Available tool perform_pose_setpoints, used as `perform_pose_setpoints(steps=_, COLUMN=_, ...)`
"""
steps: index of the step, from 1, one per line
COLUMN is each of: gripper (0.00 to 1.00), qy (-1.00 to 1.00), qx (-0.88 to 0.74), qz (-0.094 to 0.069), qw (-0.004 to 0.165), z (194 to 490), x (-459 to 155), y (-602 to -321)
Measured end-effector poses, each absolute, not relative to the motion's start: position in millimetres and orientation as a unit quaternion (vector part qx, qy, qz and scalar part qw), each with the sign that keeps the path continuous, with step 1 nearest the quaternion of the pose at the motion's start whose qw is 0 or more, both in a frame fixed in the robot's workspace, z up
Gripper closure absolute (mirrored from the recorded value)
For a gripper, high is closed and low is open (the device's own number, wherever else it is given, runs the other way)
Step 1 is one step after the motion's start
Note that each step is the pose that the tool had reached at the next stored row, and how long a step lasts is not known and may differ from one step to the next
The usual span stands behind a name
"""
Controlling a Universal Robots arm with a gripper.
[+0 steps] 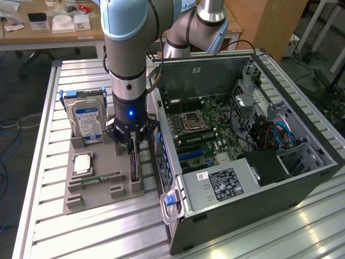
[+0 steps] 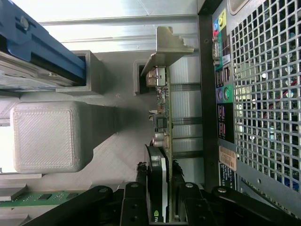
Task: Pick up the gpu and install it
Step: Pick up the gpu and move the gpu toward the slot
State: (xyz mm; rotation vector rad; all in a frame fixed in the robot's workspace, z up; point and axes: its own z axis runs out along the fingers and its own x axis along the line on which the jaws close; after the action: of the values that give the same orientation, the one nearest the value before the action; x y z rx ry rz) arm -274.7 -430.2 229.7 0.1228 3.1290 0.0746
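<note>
In the exterior view, your arm reaches straight down at left centre of the frame. The gripper [image 1: 133, 141] sits over the grey tray [image 1: 116, 191], which lies on the slatted table just beside the open case [image 1: 226, 205].

The gpu [image 1: 135, 164] stands on its long edge in a slot at the tray's right end, the end nearest the case. That likely leaves its upper edge exposed for a grasp from above. It is not yet lifted.

In the wrist view, the gripper [image 2: 159, 165] straddles the gpu [image 2: 162, 141]. One of the dark fingers [image 2: 140, 188] lies against each face, so the gripper looks clamped on the card. The metal bracket [image 2: 169, 47] is at the far end of the card from the fingers, and the case's mesh wall [image 2: 263, 94] runs alongside.

Further left in the exterior view, the tray holds a hard drive [image 1: 86, 121] standing upright and a RAM stick [image 1: 99, 177] lying flat. The case lies on its side, likely so that the motherboard [image 1: 194, 129] faces up for the card.
</note>
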Motion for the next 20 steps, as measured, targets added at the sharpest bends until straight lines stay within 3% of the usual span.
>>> perform_pose_setpoints(steps=3, gripper=0.68, qy=0.999, qx=0.039, qz=0.024, qw=0.005, z=229.7, x=-274.7, y=-430.2)
perform_pose_setpoints(steps=4, gripper=0.73, qy=0.999, qx=0.039, qz=0.024, qw=0.005, z=229.7, x=-274.7, y=-430.3)
perform_pose_setpoints(steps=20, gripper=0.73, qy=0.999, qx=0.031, qz=0.025, qw=0.004, z=229.4, x=-276.0, y=-430.2)
